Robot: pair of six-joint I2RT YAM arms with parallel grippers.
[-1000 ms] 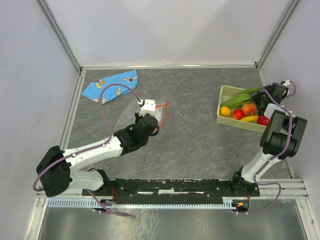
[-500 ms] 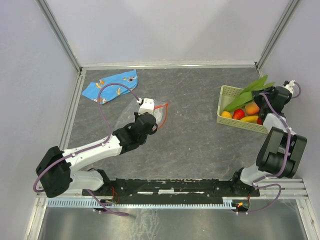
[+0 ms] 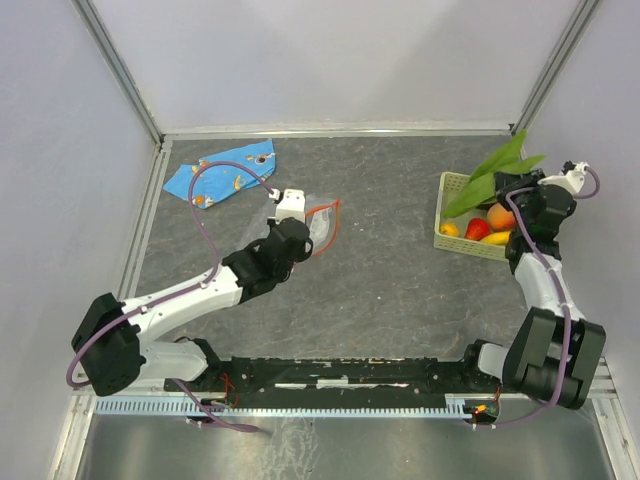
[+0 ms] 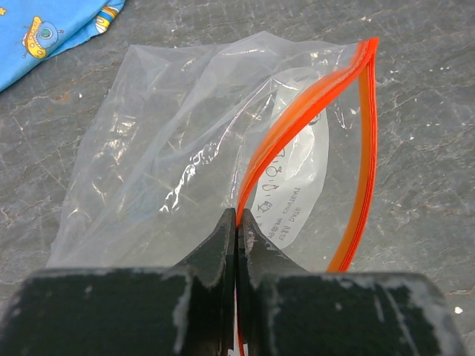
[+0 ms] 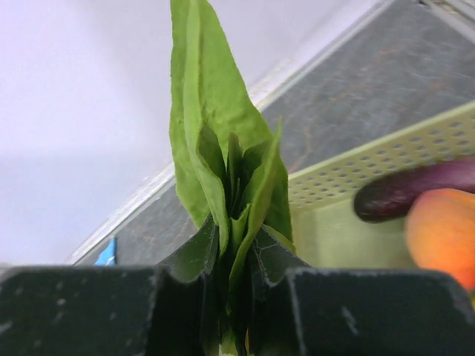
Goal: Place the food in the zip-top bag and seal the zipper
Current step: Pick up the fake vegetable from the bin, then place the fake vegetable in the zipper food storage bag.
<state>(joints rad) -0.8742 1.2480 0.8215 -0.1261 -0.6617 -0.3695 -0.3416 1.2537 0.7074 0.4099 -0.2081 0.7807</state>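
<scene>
The clear zip-top bag (image 4: pixel 178 148) lies on the grey table left of centre, its mouth held open, and it shows in the top view (image 3: pixel 318 228). My left gripper (image 4: pixel 237 222) is shut on the near side of the red-orange zipper (image 4: pixel 297 119). My right gripper (image 5: pixel 236 259) is shut on the long green leaf (image 5: pixel 215 126) and holds it above the pale green basket (image 3: pixel 455 185). The leaf (image 3: pixel 495 170) sticks out to the upper left. An orange peach (image 5: pixel 441 233) and a dark purple eggplant (image 5: pixel 415 189) lie in the basket. A red round fruit (image 3: pixel 478 228) and a yellow banana (image 3: pixel 497 238) lie there too.
A blue cloth with orange prints (image 3: pixel 220 170) lies at the back left. Metal frame rails and pale walls bound the table on three sides. The basket stands close to the right wall.
My right gripper has risen with the green leaf, lifting it out of the basket. My left gripper has raised the bag's zipper edge slightly.
</scene>
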